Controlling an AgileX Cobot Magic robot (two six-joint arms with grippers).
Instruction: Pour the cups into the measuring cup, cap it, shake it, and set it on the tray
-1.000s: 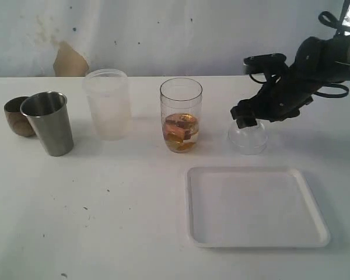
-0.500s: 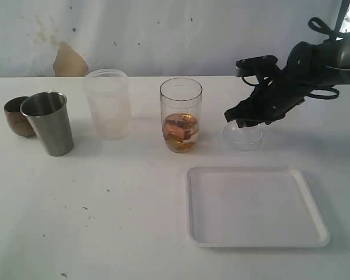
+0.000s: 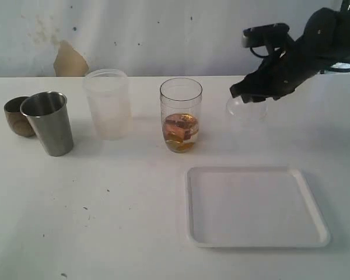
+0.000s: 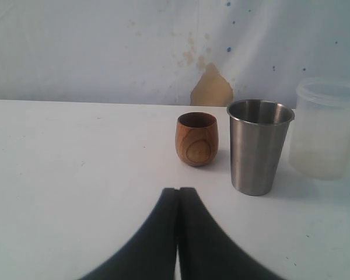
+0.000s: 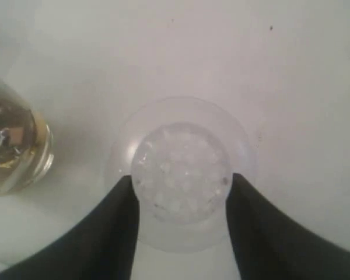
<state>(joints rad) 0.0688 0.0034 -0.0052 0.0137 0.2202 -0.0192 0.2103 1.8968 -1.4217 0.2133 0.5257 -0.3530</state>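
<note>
The clear measuring cup (image 3: 181,115) stands mid-table, uncapped, with amber and brown contents in its lower part; its edge shows in the right wrist view (image 5: 14,149). To its right my right gripper (image 3: 247,98) hangs above the table, shut on a small clear dome lid (image 3: 245,108) (image 5: 181,173); both fingers press its sides. At the left stand the frosted plastic cup (image 3: 108,104) (image 4: 325,129), the steel tumbler (image 3: 48,122) (image 4: 258,146) and the wooden cup (image 3: 17,115) (image 4: 196,138). My left gripper (image 4: 179,191) is shut and empty, short of the wooden cup. The white tray (image 3: 255,207) lies empty at the front right.
A pale wall with a tan patch (image 3: 69,60) runs behind the table's far edge. Small dark specks (image 3: 86,210) dot the white tabletop at the front left.
My right gripper closed on the dome lid and lifted it off the table, rising and shifting slightly toward the back. The left gripper and the cups stayed still.
</note>
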